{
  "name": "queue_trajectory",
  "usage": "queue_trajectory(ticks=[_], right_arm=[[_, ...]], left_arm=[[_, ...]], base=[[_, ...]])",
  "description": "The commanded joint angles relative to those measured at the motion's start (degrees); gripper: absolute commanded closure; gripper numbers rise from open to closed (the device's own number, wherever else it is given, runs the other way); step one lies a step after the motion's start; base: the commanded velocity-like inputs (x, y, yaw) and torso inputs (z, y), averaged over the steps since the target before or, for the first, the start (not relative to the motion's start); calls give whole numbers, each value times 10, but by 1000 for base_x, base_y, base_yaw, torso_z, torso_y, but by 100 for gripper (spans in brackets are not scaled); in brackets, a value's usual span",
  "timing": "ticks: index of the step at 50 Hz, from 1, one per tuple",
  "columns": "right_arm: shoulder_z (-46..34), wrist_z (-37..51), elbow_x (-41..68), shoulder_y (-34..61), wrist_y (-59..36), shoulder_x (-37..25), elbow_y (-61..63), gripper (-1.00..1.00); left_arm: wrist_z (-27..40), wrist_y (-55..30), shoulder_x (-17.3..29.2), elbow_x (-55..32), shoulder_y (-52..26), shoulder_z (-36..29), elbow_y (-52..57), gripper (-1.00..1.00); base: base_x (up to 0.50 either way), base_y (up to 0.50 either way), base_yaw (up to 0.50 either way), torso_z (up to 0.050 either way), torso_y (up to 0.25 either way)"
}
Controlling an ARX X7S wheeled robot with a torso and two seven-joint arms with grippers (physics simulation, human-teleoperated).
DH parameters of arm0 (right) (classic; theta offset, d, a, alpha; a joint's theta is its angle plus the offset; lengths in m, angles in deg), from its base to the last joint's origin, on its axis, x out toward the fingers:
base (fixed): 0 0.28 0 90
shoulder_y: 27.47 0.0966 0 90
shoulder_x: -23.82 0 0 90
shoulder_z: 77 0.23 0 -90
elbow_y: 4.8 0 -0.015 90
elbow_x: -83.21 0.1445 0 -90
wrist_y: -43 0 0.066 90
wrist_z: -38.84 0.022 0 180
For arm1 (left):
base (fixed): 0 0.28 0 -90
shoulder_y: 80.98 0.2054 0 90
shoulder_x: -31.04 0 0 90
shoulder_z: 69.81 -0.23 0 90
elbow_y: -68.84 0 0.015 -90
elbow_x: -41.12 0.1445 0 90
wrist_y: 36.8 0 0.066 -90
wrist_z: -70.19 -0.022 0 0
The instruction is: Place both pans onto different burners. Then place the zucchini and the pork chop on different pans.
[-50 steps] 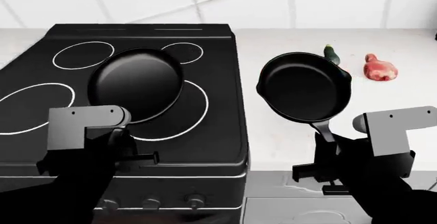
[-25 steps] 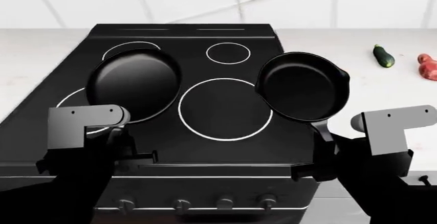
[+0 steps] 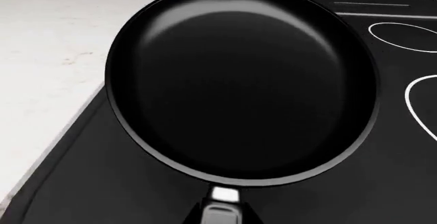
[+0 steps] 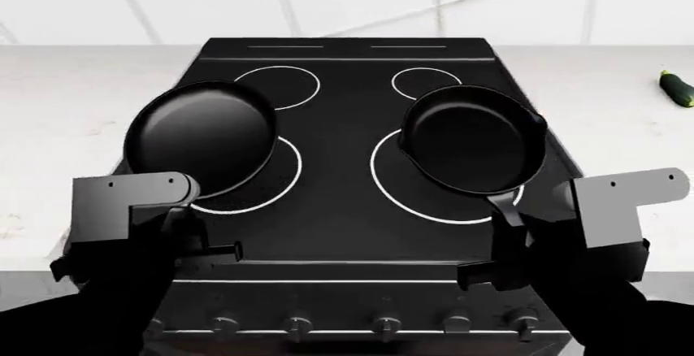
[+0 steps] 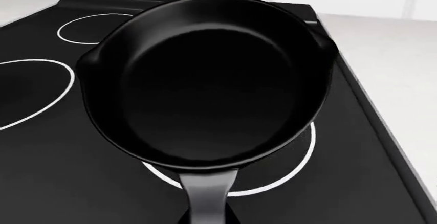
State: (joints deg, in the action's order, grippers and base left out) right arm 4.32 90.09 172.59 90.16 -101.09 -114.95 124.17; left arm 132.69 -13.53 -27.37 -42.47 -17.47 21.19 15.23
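Black cooktop [image 4: 347, 210], zucchini [image 4: 675, 89] only in head view

Head view: high, facing forward and down over the whole cooktop [image 4: 347, 234]. Wrist views: close, each looking along its arm's pan [image 3: 239, 81] [image 5: 204, 81]. All three share the cooktop.

My left gripper [image 4: 201, 246] and right gripper [image 4: 501, 268] reach forward side by side at the near edge, each clamped shut on a pan handle, wrists level.
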Motion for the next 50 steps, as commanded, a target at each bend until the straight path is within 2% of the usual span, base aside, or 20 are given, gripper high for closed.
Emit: queue_trajectory(ticks=[1,13,21,26,35,40,50], right_arm=[[21,6,-23,9,4,0,-6,100],[21,13,-18,11,7,0,-8,100],[16,16,-17,13,5,1,-8,100],[17,12,-22,10,9,2,-8,100],[-7,-12,-60,21,8,25,-38,100],[-26,-34,-96,29,12,44,-68,100],[-58,-73,-154,28,27,74,-125,100]], left_arm=[[-23,15,1,13,-2,6,7,100],[-2,16,9,-16,-12,14,4,100],[5,17,12,-26,-15,14,4,100],[4,19,13,-26,-14,13,4,100],[4,22,14,-26,-14,12,2,100],[-24,33,12,7,6,11,5,100],[-34,40,12,19,11,9,2,100]], base=[[0,0,0,10,10],[0,0,0,1,3],[449,0,0,1,4],[16,0,0,0,4],[0,0,0,1,2],[0,0,0,2,4],[0,0,0,1,3]])
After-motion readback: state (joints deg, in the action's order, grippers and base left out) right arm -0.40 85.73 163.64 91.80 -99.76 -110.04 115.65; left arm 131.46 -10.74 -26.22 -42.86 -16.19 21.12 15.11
